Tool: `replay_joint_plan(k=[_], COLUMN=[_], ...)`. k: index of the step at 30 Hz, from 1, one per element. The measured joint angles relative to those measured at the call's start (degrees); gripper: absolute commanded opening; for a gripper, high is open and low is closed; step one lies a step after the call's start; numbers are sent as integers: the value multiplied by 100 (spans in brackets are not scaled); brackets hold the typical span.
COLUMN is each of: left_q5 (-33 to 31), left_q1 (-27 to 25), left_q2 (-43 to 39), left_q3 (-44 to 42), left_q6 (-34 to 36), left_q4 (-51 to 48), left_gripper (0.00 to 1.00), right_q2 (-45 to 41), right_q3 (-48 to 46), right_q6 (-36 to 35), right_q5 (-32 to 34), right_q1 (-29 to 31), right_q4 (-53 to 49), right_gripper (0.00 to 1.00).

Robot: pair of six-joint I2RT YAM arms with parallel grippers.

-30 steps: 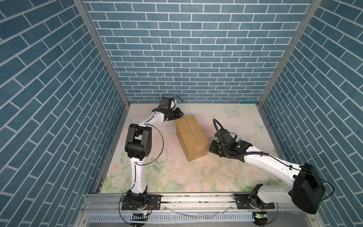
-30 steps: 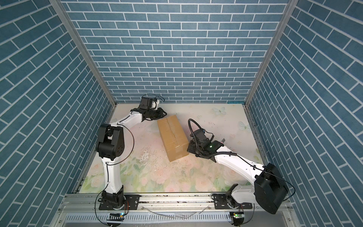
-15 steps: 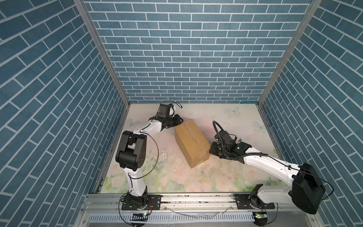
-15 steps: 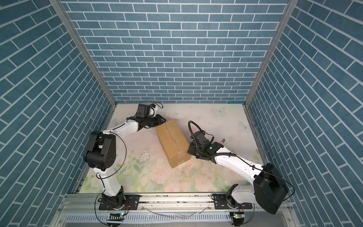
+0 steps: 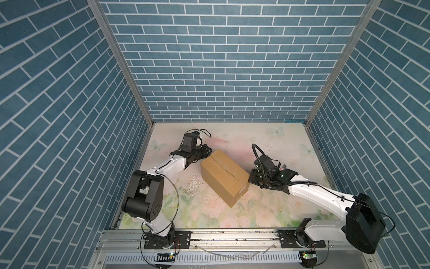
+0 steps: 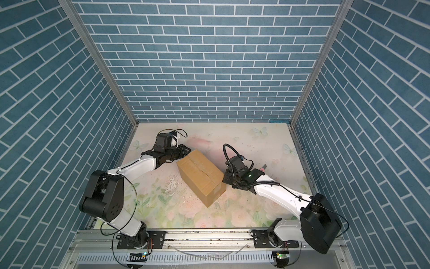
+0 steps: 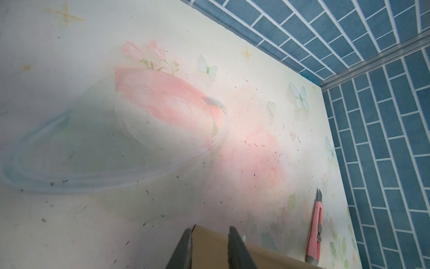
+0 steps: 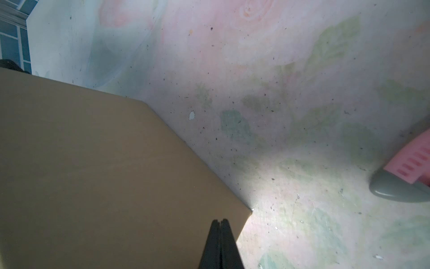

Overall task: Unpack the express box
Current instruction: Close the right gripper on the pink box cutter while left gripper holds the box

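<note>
The express box (image 5: 223,177) (image 6: 200,177) is a plain brown carton lying slantwise on the floral mat in both top views, flaps down and the seam along its top. My left gripper (image 5: 207,151) (image 6: 186,150) is at its far left corner. In the left wrist view its fingers (image 7: 186,246) stand a little apart, and the carton (image 7: 210,246) shows between them. My right gripper (image 5: 250,179) (image 6: 224,179) is shut, with its tips (image 8: 219,220) against the carton's right side (image 8: 104,174) near the front corner.
A pink utility knife (image 7: 315,230) (image 8: 416,163) (image 6: 264,167) lies on the mat just behind the right wrist. White scraps (image 5: 193,184) are scattered left of the carton. Blue brick walls enclose three sides, and the arm bases stand on the front rail (image 5: 232,235).
The carton has slid toward the front and turned, its far end swinging left. My left gripper came forward with that far corner. The right gripper stayed at the carton's right side.
</note>
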Motion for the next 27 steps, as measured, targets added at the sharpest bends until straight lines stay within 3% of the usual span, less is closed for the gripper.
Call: replay_joint_plan(k=[9, 19, 27], left_q5=[-402, -437, -149], left_q1=[81, 278, 511], left_q2=[-92, 212, 155], left_q3=[-57, 243, 245], left_q6=[-22, -173, -168], left_q4=[52, 374, 179], left_gripper=[28, 28, 34], right_q2=[428, 1047, 1067], right_q3=[328, 885, 1224], right_q6=[-44, -177, -343], right_q5=[-57, -186, 170], right_q1=[-2, 0, -2], right_q4=[31, 74, -398], right_gripper=[0, 0, 27])
